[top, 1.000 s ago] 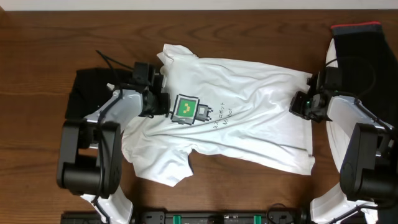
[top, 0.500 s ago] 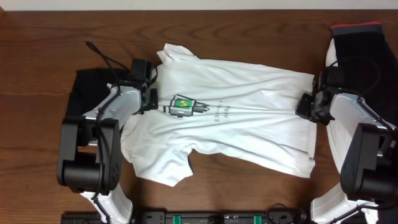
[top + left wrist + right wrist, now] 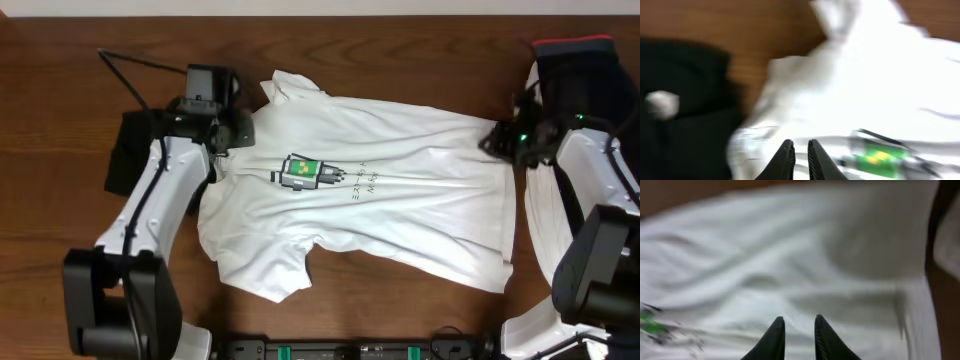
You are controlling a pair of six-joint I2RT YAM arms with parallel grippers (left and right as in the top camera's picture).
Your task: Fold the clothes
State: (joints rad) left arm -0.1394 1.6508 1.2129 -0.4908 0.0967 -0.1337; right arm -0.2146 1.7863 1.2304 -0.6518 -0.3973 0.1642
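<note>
White T-shirt (image 3: pixel 400 215) lies front-up across the middle of the table (image 3: pixel 60 60), collar toward the left arm, hem toward the right, logo (image 3: pixel 305 173) showing. It's spread fairly flat, with creases running across the chest and the near sleeve crumpled.

Left gripper (image 3: pixel 232 135) sits at the collar and shoulder. In its wrist view the fingers stand almost together, but they pinch no cloth and have let go. Right gripper (image 3: pixel 497 140) is over the far corner of the hem. Its jaws are parted a little, with cloth visible through the gap and nothing between them, so I call that one released.

On handling, this looks like thin, light, limp knit. It should drape, wrinkle and drag along the wood rather than hold any shape, and it won't break. The best holds look like the seamed edges: shoulder and collar at one end, hem corners at the other. Pinching both layers together should stop the top one sliding off alone.

The count: one white shirt, one black garment (image 3: pixel 128 160) bunched by the left arm, and one black piece with a red band (image 3: pixel 580 70) at the far right. Whether something white lies under the right arm, I can't tell. There are two arms and two grippers.
</note>
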